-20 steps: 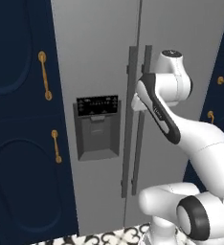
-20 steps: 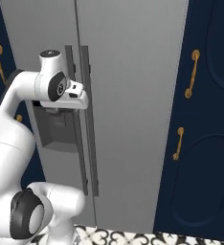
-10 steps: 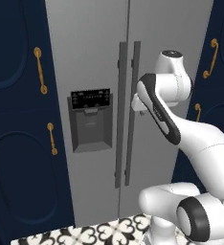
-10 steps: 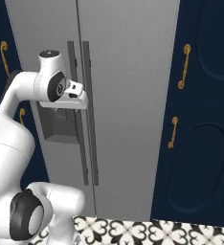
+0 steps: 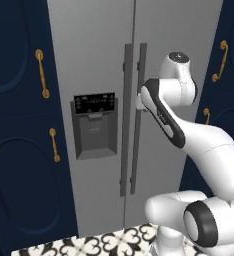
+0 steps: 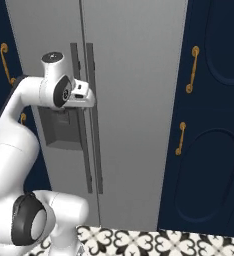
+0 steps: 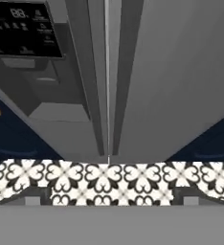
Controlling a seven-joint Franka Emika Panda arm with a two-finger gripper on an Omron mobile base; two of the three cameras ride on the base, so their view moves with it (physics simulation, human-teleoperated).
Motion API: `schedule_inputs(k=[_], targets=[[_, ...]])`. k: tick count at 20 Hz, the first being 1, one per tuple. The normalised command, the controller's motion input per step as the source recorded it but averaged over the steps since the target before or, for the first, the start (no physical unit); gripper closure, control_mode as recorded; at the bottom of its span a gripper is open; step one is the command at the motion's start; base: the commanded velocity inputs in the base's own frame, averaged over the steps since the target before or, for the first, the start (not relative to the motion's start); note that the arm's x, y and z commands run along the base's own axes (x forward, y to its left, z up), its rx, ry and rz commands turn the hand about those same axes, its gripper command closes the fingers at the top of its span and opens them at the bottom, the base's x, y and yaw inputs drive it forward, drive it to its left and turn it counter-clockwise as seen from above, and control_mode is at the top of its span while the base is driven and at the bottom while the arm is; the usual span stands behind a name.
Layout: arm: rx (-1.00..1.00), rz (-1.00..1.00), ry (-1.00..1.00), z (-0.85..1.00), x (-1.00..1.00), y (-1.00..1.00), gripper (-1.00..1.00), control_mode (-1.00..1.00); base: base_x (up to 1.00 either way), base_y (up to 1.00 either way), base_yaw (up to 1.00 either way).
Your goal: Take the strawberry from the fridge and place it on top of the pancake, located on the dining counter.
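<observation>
Because both doors of the fridge [image 5: 104, 115] are shut, the strawberry cannot be seen; by the task's wording it should lie somewhere on the shelves inside, and the pancake and dining bench are elsewhere in the kitchen. The arm holds its hand high, close to the pair of vertical door handles [image 5: 134, 120] that flank the centre seam, which suits a pull on one of them as the opening step. The hand camera looks down along that seam toward the patterned floor tiles [image 7: 109, 179], with the black control panel [image 7: 23, 28] and dispenser recess [image 5: 94, 132] to one side. Navy cabinets [image 6: 209, 115] with gold handles stand on either side of the fridge. The jaws [image 7: 109, 201] appear spread wide and empty, judging by the two dark tips set far apart at the bottom of the hand view.
</observation>
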Motion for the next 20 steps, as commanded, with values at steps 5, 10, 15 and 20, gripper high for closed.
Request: schedule_inputs(k=[5, 10, 15, 20], targets=[[0.03, 0.02, -0.44, 0.16, 1.0, 0.0, -1.0, -1.0, 0.0, 0.0, 0.0], [0.01, 0.0, -0.05, 0.0, 0.83, -0.12, -1.0, -1.0, 0.0, 0.0, 0.0], [0.0, 0.0, 0.0, 0.0, 0.58, -0.04, -1.0, -1.0, 0.0, 0.0, 0.0], [0.0, 0.0, -0.06, -0.03, 0.37, 0.0, -1.0, -1.0, 0.0, 0.0, 0.0]])
